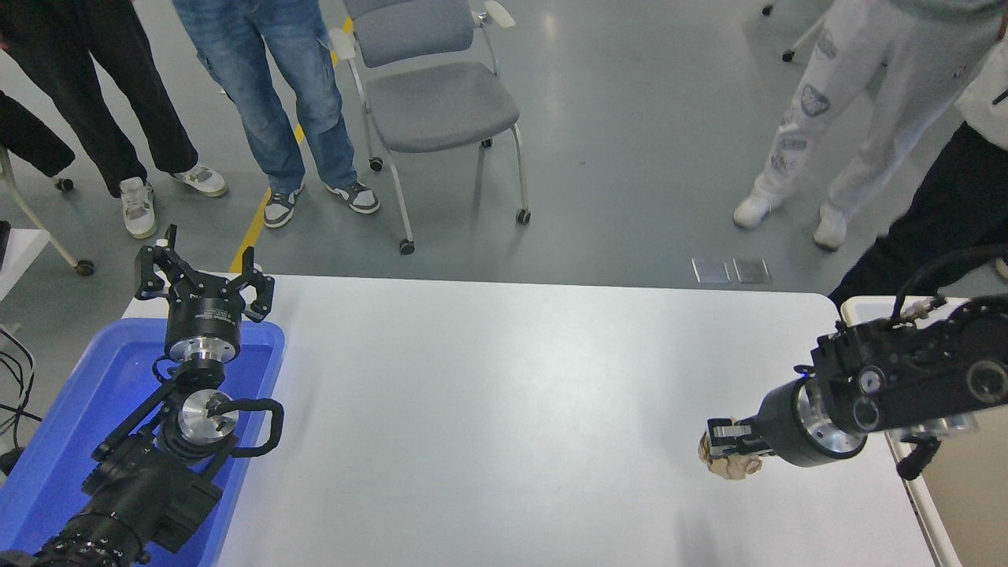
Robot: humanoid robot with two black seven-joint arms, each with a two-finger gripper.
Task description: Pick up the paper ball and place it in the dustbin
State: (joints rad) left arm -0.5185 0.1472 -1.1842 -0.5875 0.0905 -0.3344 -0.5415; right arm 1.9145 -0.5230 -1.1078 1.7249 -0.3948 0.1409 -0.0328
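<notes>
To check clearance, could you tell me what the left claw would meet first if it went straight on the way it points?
Nothing on the table, it seems: the left claw points away past the far edge, toward the floor near a person's shoes; depth is unclear.

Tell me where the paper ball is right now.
In the head view the paper ball is at the table's right side, clamped in the right gripper, a short way left of the dustbin at the table's right edge.

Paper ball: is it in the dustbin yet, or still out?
Out. The right gripper holds the paper ball over the white table, short of the dustbin at the right edge.
</notes>
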